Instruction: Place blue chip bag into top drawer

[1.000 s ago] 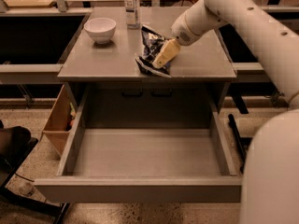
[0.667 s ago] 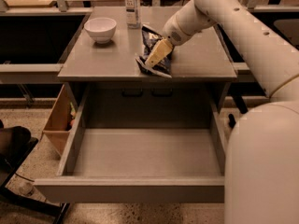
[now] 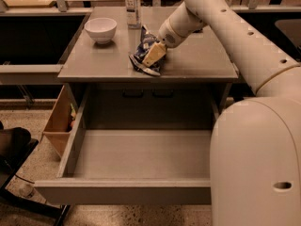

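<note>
the tan two-finger gripper point(image 3: 154, 54) is lying across the wrinkled dark-blue foil chip bag point(image 3: 140, 61), which is resting near the front edge of the grey desk top point(image 3: 202, 62); whether it is clasping the bag i cannot tell. the wide grey top drawer point(image 3: 141, 154) is gaping just below, its right end hidden by the white arm point(image 3: 244, 41).

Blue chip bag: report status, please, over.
Gripper at blue chip bag, on desk top. Top drawer open below. Bowl, bottle behind, not in path.

I read this as an office: grey desk tabletop point(image 3: 202, 62), drawer point(image 3: 122, 192) beneath it, speckled floor point(image 3: 40, 121); my claw point(image 3: 153, 55) is on the tabletop.
</note>
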Action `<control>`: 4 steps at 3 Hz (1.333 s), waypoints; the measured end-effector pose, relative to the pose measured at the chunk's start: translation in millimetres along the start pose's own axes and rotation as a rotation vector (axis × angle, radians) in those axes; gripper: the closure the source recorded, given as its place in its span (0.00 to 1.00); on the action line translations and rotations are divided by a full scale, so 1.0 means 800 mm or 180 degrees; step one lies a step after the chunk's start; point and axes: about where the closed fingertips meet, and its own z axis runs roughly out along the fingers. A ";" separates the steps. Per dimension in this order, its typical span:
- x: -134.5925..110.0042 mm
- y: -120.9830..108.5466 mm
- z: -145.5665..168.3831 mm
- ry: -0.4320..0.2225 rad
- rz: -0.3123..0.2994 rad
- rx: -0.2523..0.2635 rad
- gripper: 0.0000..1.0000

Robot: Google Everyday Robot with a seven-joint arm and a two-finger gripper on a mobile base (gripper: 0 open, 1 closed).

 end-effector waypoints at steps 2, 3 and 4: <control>-0.010 -0.001 -0.011 0.0144 -0.0160 0.0052 0.87; -0.008 0.013 -0.056 0.0405 -0.0425 0.0126 1.00; -0.010 0.057 -0.123 0.0672 -0.0712 0.0187 1.00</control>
